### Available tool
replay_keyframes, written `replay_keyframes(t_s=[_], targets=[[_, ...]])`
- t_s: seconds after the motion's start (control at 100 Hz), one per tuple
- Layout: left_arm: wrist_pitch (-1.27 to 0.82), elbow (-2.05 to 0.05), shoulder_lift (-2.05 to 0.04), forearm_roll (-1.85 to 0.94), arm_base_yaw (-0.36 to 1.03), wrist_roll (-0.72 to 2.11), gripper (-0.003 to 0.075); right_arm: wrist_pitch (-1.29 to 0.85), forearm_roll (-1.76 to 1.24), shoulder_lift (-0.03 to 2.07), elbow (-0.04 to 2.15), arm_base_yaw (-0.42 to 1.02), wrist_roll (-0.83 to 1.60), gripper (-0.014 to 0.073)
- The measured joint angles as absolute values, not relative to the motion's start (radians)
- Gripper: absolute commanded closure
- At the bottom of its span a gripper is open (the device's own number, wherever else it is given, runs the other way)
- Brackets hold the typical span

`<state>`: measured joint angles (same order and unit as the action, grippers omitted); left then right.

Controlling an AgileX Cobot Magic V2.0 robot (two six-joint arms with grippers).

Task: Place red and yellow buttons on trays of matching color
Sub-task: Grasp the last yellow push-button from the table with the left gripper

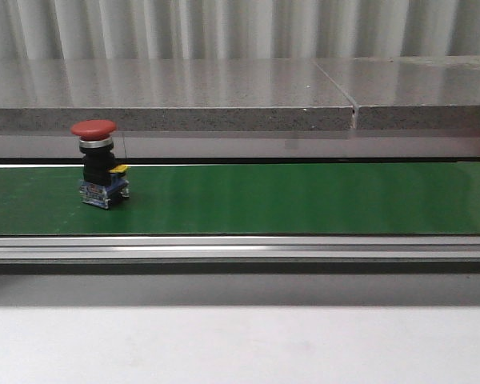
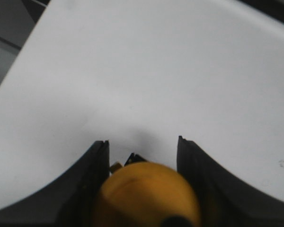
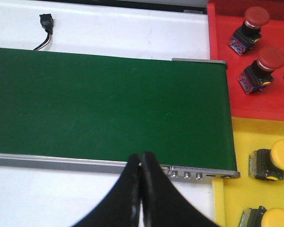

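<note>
Left gripper [image 2: 143, 146] clamped on yellow button [image 2: 146, 194], held between the jaws. Right gripper [image 3: 141, 163] pressed together, empty, above green belt [image 3: 109, 111] edge.

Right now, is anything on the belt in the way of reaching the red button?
Nothing visible does: the red button stands alone and upright on the green belt, with only bare belt around it.

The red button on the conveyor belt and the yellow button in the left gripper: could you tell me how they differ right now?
The red button has a red cap; the yellow button has a yellow one. The red button stands upright and free on the green belt; the yellow button sits between the left gripper's fingers, above a white surface. Both have domed caps.
</note>
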<state>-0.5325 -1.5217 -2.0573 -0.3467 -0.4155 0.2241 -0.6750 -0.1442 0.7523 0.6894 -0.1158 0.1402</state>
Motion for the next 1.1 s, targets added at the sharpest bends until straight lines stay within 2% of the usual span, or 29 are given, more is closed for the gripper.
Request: replay_keyframes(t_s=[0.33, 0.58, 1.1], targets=[[-0.653, -1.522, -1.845, -0.345, -0.398, 0.222, 0.074, -0.675, -0.144, 0.752, 0.689, -0.116, 0.14, 0.0662], [-0.717, -1.508, -1.726, -0.323, -0.29, 0.222, 0.074, -0.675, -0.144, 0.752, 0.689, -0.116, 0.14, 0.0662], [-0.731, -1.225, -1.577, -0.259, -0.086, 0.222, 0.074, -0.675, -0.144, 0.752, 0.689, -0.116, 0.14, 0.0662]])
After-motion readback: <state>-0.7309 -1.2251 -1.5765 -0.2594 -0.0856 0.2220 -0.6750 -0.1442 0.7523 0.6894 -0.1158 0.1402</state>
